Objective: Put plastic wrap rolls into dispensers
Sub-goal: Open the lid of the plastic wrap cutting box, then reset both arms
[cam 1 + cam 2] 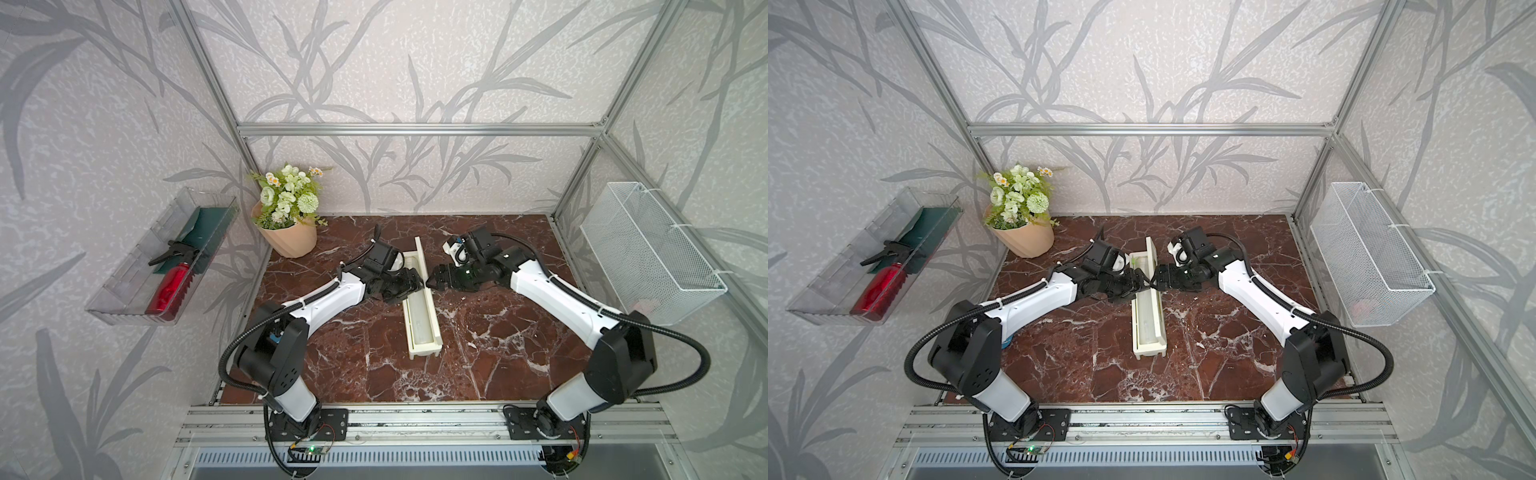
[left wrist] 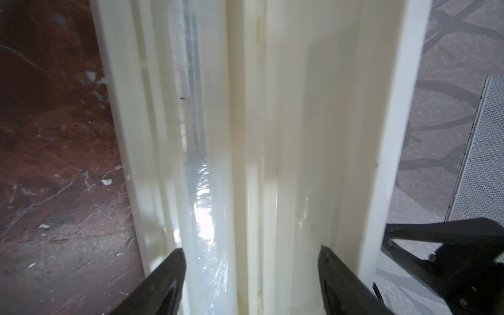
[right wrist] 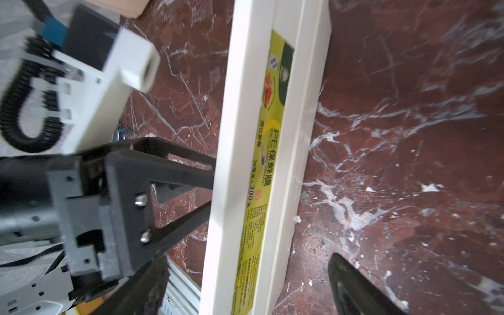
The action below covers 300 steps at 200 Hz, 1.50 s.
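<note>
Glossy whitish roll in cream dispenser, lid up — L gripper, R gripper agape.

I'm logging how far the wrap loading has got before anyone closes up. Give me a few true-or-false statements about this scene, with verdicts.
1. The whitish translucent film roll lies in the trough of the long cream-white plastic dispenser box. True.
2. The box's flat lid with the yellow-green label is shut down over the roll. False: it stands raised along one side, and the trough is open.
3. The right gripper has its jaws open at the lid. True.
4. The red spray bottle stands on the tabletop. False: it lies in the clear plastic wall tray, off the brown marble tabletop.
</note>
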### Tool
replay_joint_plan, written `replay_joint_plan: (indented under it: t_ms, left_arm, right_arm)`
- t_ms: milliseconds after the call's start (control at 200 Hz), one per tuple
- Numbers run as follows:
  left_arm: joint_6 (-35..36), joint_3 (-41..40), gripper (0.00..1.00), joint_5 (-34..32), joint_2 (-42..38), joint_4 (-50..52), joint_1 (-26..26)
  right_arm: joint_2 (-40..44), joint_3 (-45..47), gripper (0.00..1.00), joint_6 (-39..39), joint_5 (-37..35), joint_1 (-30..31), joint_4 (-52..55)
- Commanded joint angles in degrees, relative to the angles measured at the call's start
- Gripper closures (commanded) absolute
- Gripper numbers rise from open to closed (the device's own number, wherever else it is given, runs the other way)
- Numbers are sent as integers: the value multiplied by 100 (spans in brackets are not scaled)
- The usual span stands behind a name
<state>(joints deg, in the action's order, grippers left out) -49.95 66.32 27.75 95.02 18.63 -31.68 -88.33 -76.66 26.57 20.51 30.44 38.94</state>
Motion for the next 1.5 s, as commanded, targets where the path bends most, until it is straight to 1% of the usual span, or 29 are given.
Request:
replay_joint_plan:
  t_ms: [0, 65, 100, 140, 230, 370, 420, 470, 560, 630, 695, 755, 810, 875, 905, 955, 995, 1020, 1080, 1110, 1150, 1210, 1255, 1310, 1365, 1390, 1445, 1495]
  left_arm:
    - [25, 347, 24, -119, 97, 220, -108]
    - [83, 538, 23, -168, 195, 379, -143]
    - [123, 637, 23, -193, 241, 474, -162]
    - [209, 761, 23, -265, 277, 664, -176]
    - [565, 1106, 20, -585, 311, 1275, -186]
    - [1388, 1860, 14, -1060, 498, 2381, -198]
    - [1649, 1888, 12, -1301, 445, 2501, -204]
    - [1899, 1722, 9, -1552, 294, 2408, -198]
    - [2397, 1205, 5, -2047, -167, 1973, -176]
    - [2625, 778, 2, -2851, -602, 1613, -125]
    - [3158, 177, 0, -3264, -1087, 780, 25]
    - [3582, -460, 0, -3776, -1553, -160, 223]
    - [3810, -918, 0, -3827, -1855, -792, 601]
    - [3695, -1292, 0, -3629, -2024, -1078, 1298]
    - [3743, -1530, 0, -3548, -2111, -1315, 1528]
    - [4122, -2130, 0, -3509, -2336, -1965, 1747]
    - [4562, -2647, 0, -3579, -2531, -2622, 1787]
    - [4766, -2956, 0, -3706, -2608, -2955, 1810]
    - [4941, -3333, 0, -3989, -2606, -3324, 1986]
    - [4962, -3495, 0, -3868, -2579, -3493, 2112]
    - [4995, -3704, 0, -3630, -2538, -3825, 2243]
    - [5041, -3911, 0, -3547, -2372, -4419, 2312]
    - [5125, -3975, 0, -3546, -2163, -4728, 2358]
    - [5157, -4096, 0, -3687, -1890, -5112, 2389]
    - [5187, -4286, 0, -3687, -1685, -5515, 2403]
    - [5252, -4338, 0, -3765, -1601, -5774, 2410]
    - [5321, -4234, 0, -3877, -1588, -5559, 2408]
    - [5462, -4301, 0, -3920, -1554, -5805, 2437]
  right_arm:
    - [392, 179, 8, -277, -557, -52, 380]
    - [630, 350, 7, -311, -741, -109, 336]
    - [757, 438, 2, -326, -819, -153, 306]
    - [907, 550, 0, -349, -891, -207, 249]
    - [1169, 787, 1, -418, -985, -366, 115]
    - [1424, 1157, 1, -550, -920, -697, -193]
    - [1512, 1284, 1, -616, -1032, -761, -322]
    - [1626, 1422, 1, -712, -1225, -799, -495]
    - [1844, 1749, 1, -929, -1628, -893, -871]
    - [2025, 2015, 1, -1141, -2055, -996, -1222]
    - [2259, 2351, 1, -1367, -2576, -1092, -1635]
    - [2461, 2671, 1, -1456, -2702, -1300, -2062]
    - [2561, 2860, 1, -1354, -2748, -1570, -2349]
    - [2543, 2974, 1, -1209, -2842, -1863, -2557]
    - [2524, 3038, 1, -1244, -2834, -1957, -2724]
    - [2526, 3279, 1, -1509, -2861, -1997, -3182]
    - [2590, 3568, 1, -1759, -2883, -1998, -3760]
    - [2631, 3759, 1, -1813, -3024, -1998, -4060]
    - [2725, 4225, 1, -2026, -3306, -2006, -4853]
    - [2770, 4442, 1, -2134, -3455, -2006, -5175]
    - [2803, 4912, 1, -2360, -3524, -2013, -5935]
    - [2672, 5345, 1, -2690, -3633, -2022, -6895]
    - [2430, 5469, 1, -2867, -3739, -2024, -7277]
    - [2092, 5443, 1, -3006, -3787, -2028, -7380]
    - [1773, 5540, 1, -2972, -3777, -2034, -7659]
    - [1625, 5653, 1, -2941, -3780, -2033, -7952]
    - [1171, 5915, 1, -3025, -3751, -2029, -8921]
    - [785, 6044, 1, -3110, -3811, -1998, -9611]
